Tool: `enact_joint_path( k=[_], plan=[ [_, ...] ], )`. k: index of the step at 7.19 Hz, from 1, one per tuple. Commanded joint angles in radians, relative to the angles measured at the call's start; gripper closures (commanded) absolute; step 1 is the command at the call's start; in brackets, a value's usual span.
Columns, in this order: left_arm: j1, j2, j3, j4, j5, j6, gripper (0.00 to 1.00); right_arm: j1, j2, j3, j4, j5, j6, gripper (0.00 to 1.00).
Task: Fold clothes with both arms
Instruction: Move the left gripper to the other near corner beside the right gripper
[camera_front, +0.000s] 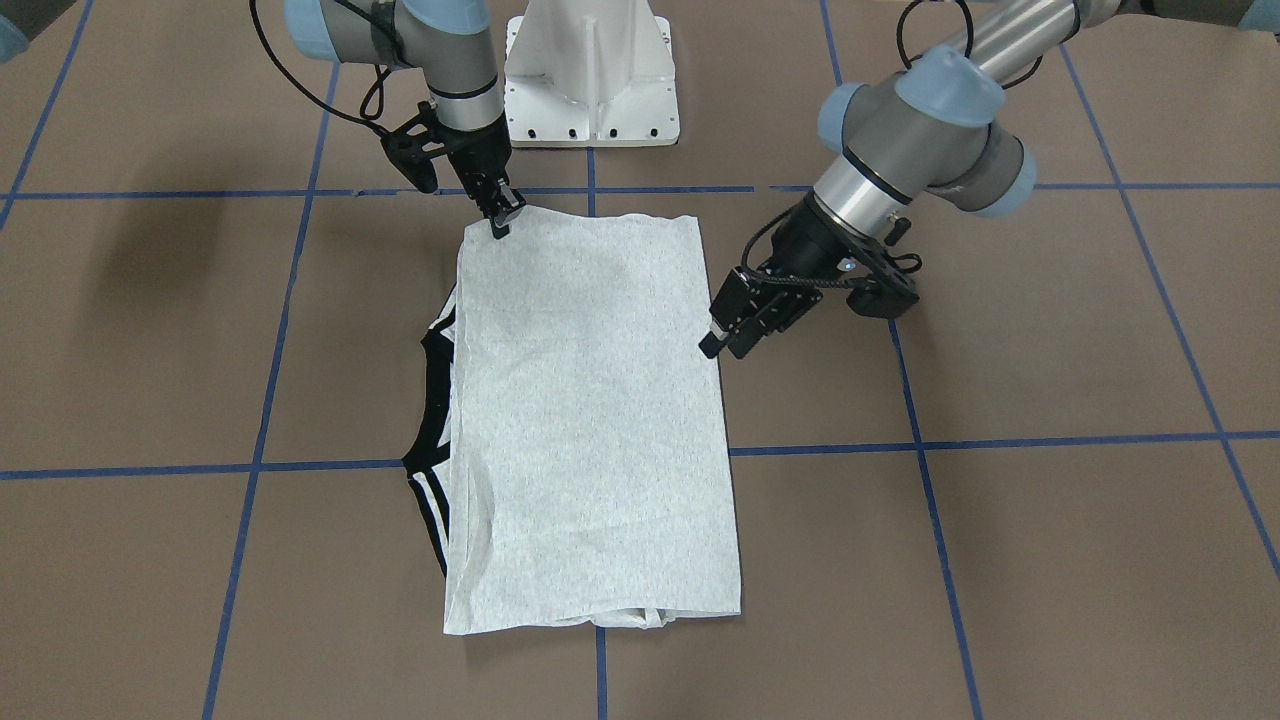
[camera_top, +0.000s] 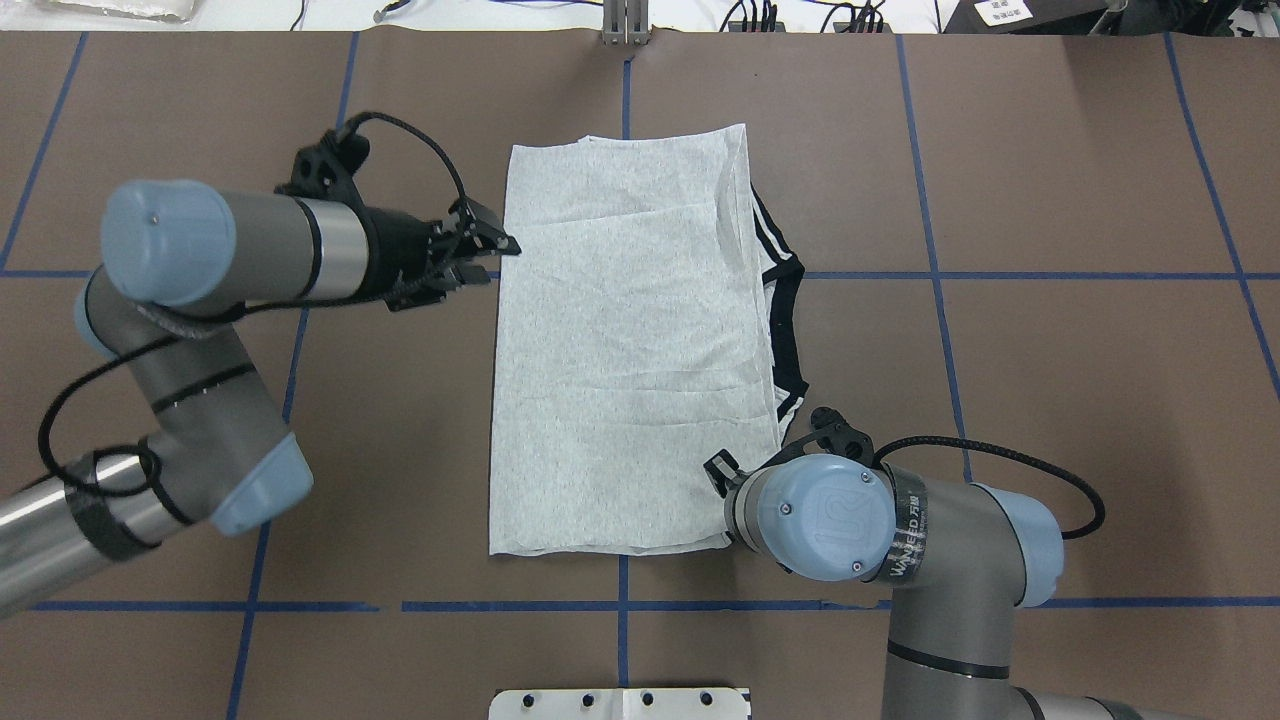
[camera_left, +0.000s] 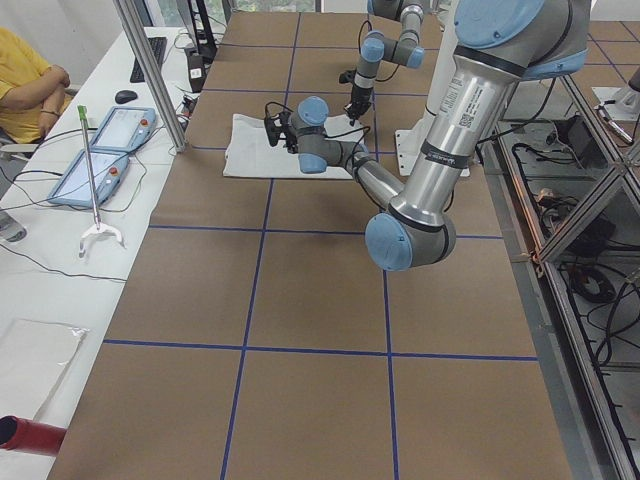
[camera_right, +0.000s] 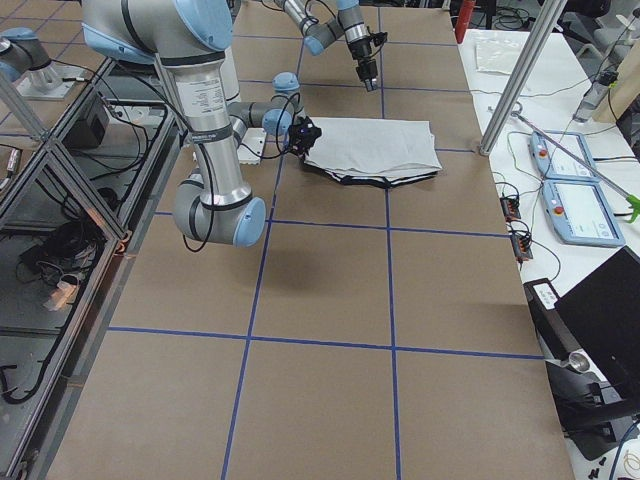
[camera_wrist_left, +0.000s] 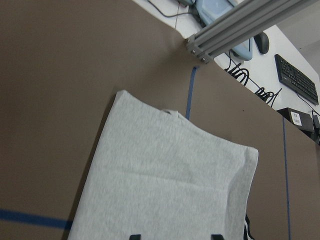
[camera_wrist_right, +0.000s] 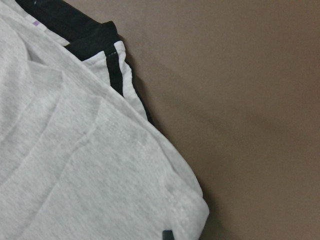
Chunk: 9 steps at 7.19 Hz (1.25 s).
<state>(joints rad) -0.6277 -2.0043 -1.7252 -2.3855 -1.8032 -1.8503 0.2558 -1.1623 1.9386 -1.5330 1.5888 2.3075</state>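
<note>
The grey T-shirt (camera_front: 590, 400) (camera_top: 630, 340) lies flat on the brown table, folded into a long rectangle. Its black collar and striped shoulders (camera_top: 785, 300) peek out along one long side. My left gripper (camera_top: 490, 255) (camera_front: 722, 340) hovers open at the opposite long edge, and its two fingertips (camera_wrist_left: 134, 236) stand apart over the cloth in the left wrist view. My right gripper (camera_front: 503, 220) is down at the shirt's corner nearest the robot, fingers together, pinching the cloth there. The overhead view hides it under its own wrist. The right wrist view shows that corner (camera_wrist_right: 192, 210).
The white pedestal base (camera_front: 590, 80) stands just behind the shirt. Blue tape lines (camera_front: 1000, 440) grid the brown table. In the exterior left view a seated person (camera_left: 25, 85), control tablets (camera_left: 100, 150) and an aluminium post (camera_left: 150, 70) are at the far side.
</note>
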Motion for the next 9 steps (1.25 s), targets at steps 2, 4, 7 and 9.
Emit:
enact_joint_path(
  k=[2, 4, 7, 9],
  plan=[
    [0.376, 0.091, -0.235, 0.378, 0.305, -0.266, 0.45, -0.007, -0.008, 0.005, 0.002, 0.0, 0.001, 1.0],
    [0.456, 0.206, -0.225, 0.378, 0.364, -0.341, 0.45, -0.007, -0.008, 0.005, 0.002, 0.0, 0.001, 1.0],
    [0.462, 0.179, -0.22, 0.379, 0.36, -0.346, 0.44, -0.006, -0.01, 0.017, 0.002, 0.002, 0.0, 1.0],
    [0.464, 0.171, -0.203, 0.379, 0.361, -0.346, 0.44, -0.006, -0.01, 0.02, 0.002, 0.002, 0.0, 1.0]
  ],
)
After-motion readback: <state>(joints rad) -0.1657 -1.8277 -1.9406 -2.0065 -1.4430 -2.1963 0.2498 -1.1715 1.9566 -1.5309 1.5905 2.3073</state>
